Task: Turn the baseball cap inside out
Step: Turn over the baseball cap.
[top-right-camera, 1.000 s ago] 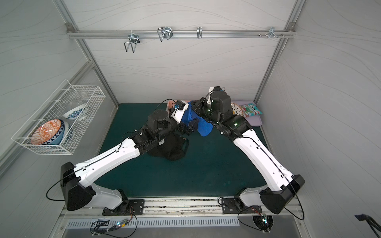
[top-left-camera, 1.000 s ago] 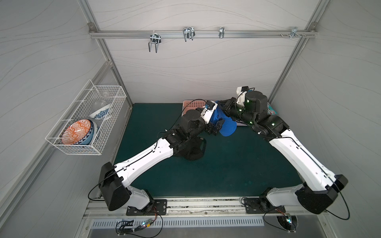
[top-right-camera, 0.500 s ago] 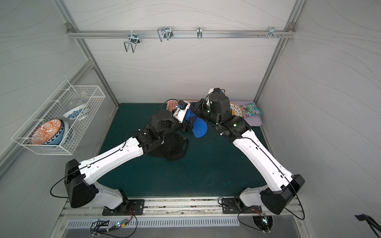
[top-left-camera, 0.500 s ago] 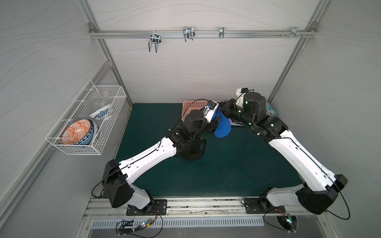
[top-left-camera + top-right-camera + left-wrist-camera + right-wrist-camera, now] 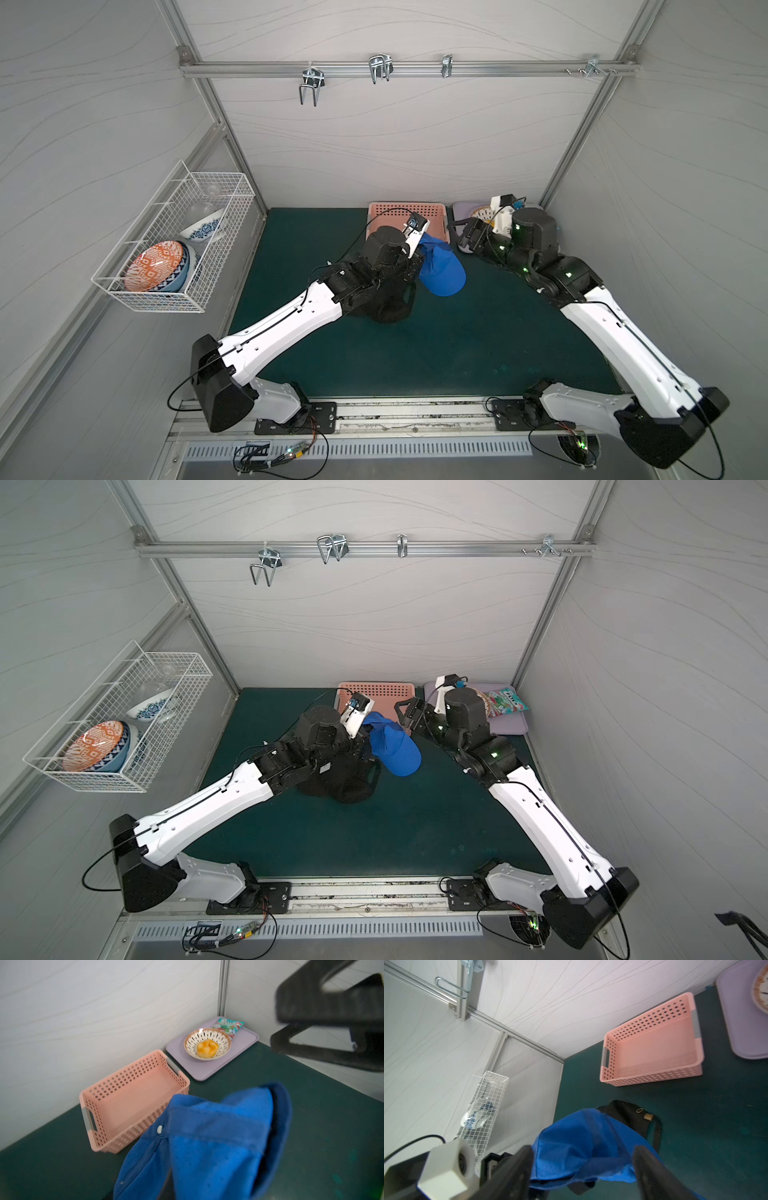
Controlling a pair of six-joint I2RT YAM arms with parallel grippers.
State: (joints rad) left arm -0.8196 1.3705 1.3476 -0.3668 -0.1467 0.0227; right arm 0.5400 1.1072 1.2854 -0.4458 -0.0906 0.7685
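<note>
Mat (image 5: pixel 457 353): dark green, under everything.
Black bag (image 5: pixel 388 305): lying on the mat beneath the left arm's wrist.
Left gripper (image 5: pixel 415 262): clamped together on the cap's fabric, above the bag.
Baseball cap (image 5: pixel 441 270): blue, hanging from the left gripper, brim sagging toward the mat; whether it touches cannot be told.
Right gripper (image 5: pixel 467 239): fingers spread wide, just beside the cap, holding nothing.
Pink basket (image 5: pixel 432 208): against the back wall, behind the cap.
Lilac tray (image 5: pixel 513 725): back right corner, carrying a patterned bowl (image 5: pixel 207 1045) and a snack packet (image 5: pixel 505 700).
</note>
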